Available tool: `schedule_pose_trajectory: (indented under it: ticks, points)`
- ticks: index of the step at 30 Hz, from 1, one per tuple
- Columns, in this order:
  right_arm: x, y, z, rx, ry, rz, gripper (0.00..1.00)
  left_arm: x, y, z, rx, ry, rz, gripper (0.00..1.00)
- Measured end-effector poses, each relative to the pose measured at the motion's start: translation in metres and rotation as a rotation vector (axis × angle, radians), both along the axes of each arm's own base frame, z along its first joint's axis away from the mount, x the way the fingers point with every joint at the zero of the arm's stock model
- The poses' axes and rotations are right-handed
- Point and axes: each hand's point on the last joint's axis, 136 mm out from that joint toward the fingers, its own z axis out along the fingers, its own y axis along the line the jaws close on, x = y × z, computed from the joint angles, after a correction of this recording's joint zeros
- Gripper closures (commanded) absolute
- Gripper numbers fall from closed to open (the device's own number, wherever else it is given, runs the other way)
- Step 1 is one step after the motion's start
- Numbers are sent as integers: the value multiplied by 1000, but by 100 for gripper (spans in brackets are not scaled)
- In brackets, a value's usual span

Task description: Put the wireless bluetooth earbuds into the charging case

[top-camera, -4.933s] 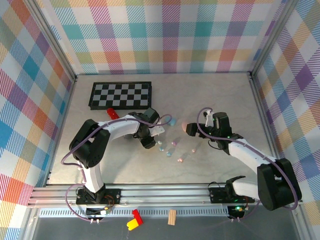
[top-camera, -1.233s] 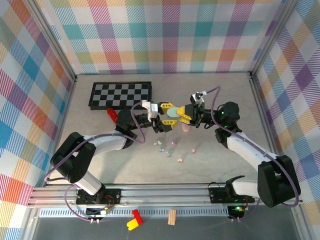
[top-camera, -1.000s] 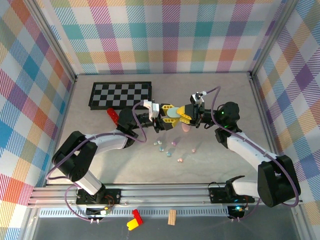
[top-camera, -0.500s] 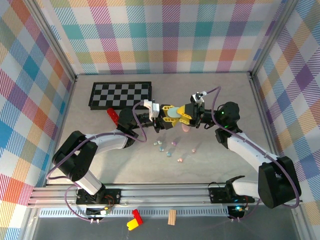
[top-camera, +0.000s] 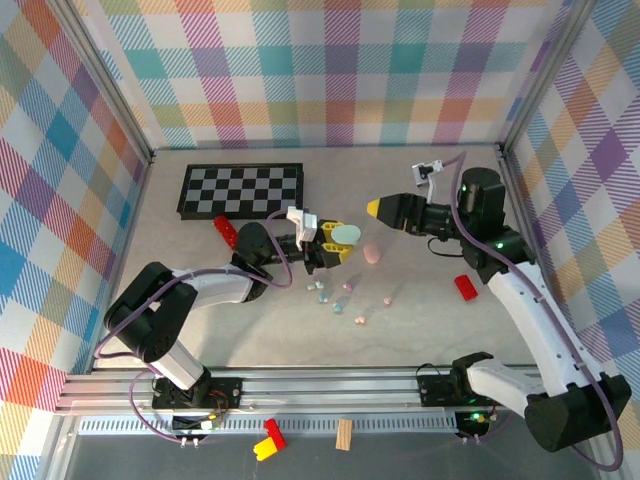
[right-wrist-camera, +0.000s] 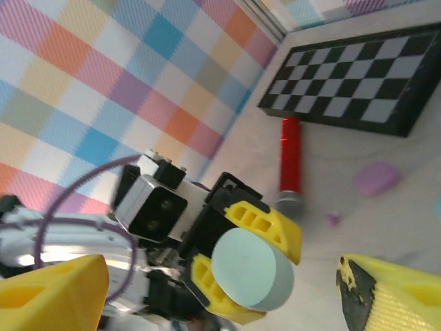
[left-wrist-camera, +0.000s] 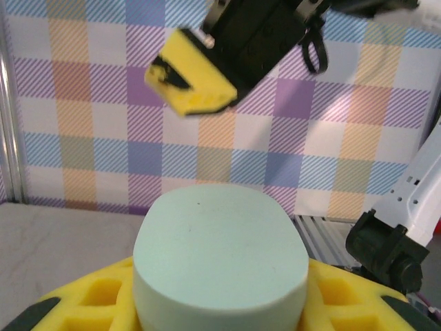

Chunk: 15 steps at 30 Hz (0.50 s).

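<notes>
Centre frame, the left gripper (top-camera: 337, 246) pinches the mint case (top-camera: 346, 234) alone. The right gripper (top-camera: 378, 209) hangs with fingers spread, so the smooth case may slip.

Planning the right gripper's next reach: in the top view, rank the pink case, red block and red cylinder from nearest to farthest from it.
1. Pink case: on the table just nearside of the right gripper.
2. Red block: on the table further right in the view, beside the right arm.
3. Red cylinder: far left, by the chessboard's front edge.
</notes>
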Motion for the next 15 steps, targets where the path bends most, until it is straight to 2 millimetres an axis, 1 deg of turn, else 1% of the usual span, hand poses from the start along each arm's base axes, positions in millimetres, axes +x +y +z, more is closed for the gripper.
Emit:
schedule_pose_trajectory:
  ticks: [2,4,7,12,15]
  points:
    - [-6,6,-8,-115,-86,41,12,-2,3,-3,11,16,-4,76]
    - [-15,14,-23,-220,-160,110,11,-6,4,-3,20,24,-15,76]
    - [-24,25,-41,-314,-225,205,11,-10,5,0,24,25,-27,76]
    - [-24,37,-58,-394,-307,294,9,-15,5,0,35,30,-51,76]
    - [-23,41,-65,-437,-354,325,8,-17,5,-3,44,51,-69,76]
